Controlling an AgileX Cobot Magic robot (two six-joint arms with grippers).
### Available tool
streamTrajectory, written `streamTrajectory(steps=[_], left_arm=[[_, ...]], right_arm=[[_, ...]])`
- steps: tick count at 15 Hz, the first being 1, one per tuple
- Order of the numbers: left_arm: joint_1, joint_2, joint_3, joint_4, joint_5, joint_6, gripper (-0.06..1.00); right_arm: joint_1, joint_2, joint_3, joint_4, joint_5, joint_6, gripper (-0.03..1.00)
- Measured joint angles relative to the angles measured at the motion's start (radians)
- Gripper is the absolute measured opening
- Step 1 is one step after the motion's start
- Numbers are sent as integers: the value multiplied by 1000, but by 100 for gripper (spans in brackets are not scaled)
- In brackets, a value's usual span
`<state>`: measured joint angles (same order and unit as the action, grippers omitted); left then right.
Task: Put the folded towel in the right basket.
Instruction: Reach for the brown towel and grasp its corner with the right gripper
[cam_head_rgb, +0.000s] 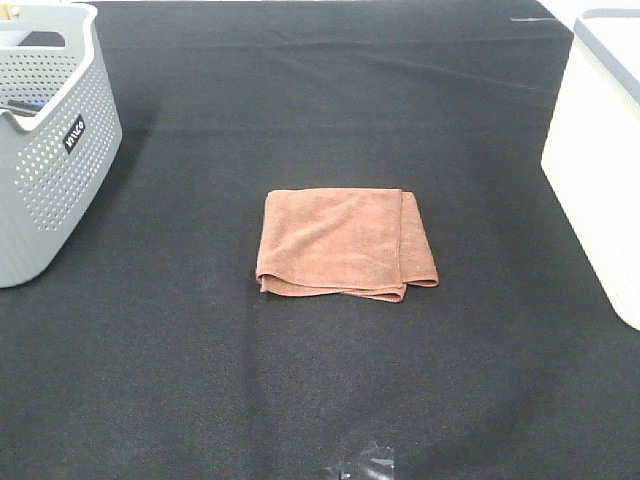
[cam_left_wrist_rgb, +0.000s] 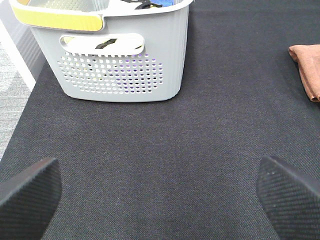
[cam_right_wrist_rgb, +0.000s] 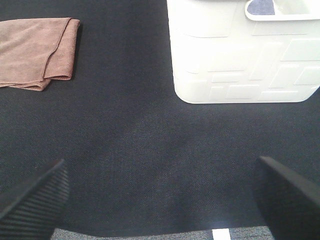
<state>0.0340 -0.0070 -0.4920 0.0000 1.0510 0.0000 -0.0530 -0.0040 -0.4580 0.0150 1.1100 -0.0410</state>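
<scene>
A black woven cloth (cam_head_rgb: 320, 400) covers the table. The smooth white basket (cam_head_rgb: 600, 170) stands right and the perforated grey basket (cam_head_rgb: 50, 150) left. The squarish brown folded towel (cam_head_rgb: 345, 243) lies flat between them. The left gripper (cam_left_wrist_rgb: 159, 195) and right gripper (cam_right_wrist_rgb: 161, 195) are spread wide, empty.

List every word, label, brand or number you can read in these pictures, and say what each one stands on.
Black label with white letters, on the side of the grey basket: too small and blurred to read.
White basket: no text visible.
Towel: no text visible.
</scene>
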Motion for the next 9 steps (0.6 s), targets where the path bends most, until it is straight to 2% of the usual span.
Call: streamTrajectory(steps=[9], left_arm=[[0,0,0,0,0,0,99]], right_arm=[[0,0,0,0,0,0,96]])
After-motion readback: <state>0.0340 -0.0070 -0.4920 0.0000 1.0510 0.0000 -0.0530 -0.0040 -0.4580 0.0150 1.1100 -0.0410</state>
